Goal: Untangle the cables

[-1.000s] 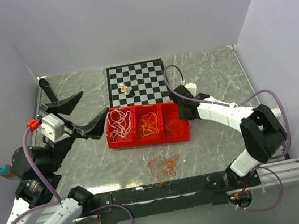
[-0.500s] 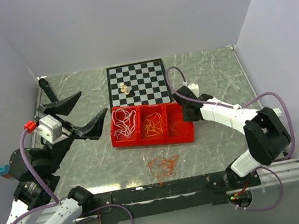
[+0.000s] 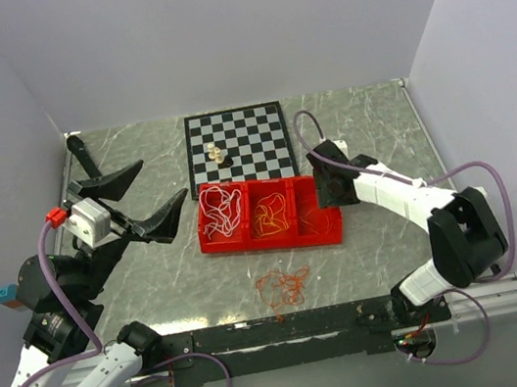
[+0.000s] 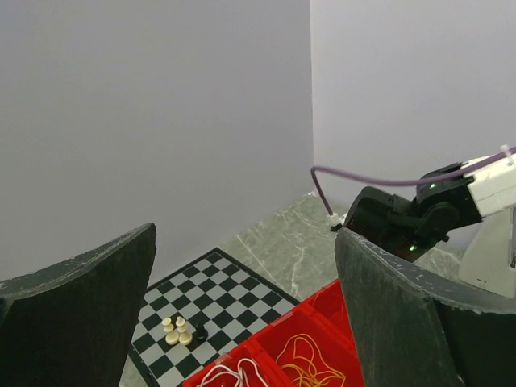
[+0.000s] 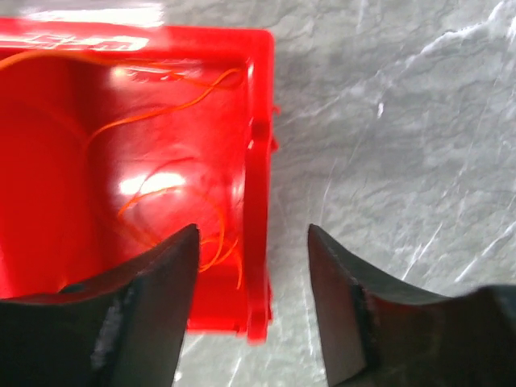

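Observation:
A red three-compartment tray point(image 3: 267, 244) sits below the chessboard. White cables point(image 3: 222, 210) fill its left bin, yellow-orange cables point(image 3: 270, 213) the middle bin, and thin red-orange cables point(image 5: 161, 109) the right bin. A loose red-orange tangle point(image 3: 284, 286) lies on the table nearer the arm bases. My right gripper point(image 3: 325, 187) is at the tray's right end. In the right wrist view it point(image 5: 254, 234) is open, its fingers astride the tray's end wall point(image 5: 258, 185) without touching it. My left gripper point(image 3: 162, 180) hangs wide open above the table left of the tray, holding nothing.
A chessboard point(image 3: 238, 145) lies behind the tray, carrying a few small chess pieces point(image 3: 217, 156). White walls enclose the marble table on three sides. The arm bases and a black rail point(image 3: 281, 329) run along the near edge.
The tray has slid to the right along with my right gripper. That gripper has opened and let go of the tray's end wall. The left arm barely moved.

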`<state>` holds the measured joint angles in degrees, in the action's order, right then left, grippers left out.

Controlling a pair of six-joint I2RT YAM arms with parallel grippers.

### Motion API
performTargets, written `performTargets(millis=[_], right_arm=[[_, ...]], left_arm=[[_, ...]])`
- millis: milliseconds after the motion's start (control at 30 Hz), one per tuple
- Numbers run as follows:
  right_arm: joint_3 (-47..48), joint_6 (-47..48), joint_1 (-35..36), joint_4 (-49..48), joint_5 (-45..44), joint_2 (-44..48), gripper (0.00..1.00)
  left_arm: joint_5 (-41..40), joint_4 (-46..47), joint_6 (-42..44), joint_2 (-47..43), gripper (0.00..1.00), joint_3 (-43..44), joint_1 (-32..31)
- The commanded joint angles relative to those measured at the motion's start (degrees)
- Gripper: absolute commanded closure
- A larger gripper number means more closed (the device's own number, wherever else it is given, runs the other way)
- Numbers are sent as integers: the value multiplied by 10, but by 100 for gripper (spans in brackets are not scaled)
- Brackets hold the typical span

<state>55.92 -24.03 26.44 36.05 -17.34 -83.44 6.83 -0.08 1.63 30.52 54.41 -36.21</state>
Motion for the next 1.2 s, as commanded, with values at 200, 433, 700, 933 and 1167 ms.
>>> performTargets(millis=[200, 433, 700, 933, 1167], right_arm=[[-44, -18, 117, 28, 74, 234, 33], [-143, -69, 250, -18, 128, 254, 32], [-165, -62, 323, -102, 143, 205, 32], [-166, -51, 325, -130, 170, 165, 37], [-189, -62, 329, -162, 202, 143, 54]], left_arm=[[7, 10, -12, -3, 3, -4, 5], [12, 24, -13, 2, 3, -15, 8], [26, 2, -42, -9, 3, -36, 15], [37, -24, -47, -15, 3, -87, 16], [45, -33, -49, -14, 4, -121, 16]])
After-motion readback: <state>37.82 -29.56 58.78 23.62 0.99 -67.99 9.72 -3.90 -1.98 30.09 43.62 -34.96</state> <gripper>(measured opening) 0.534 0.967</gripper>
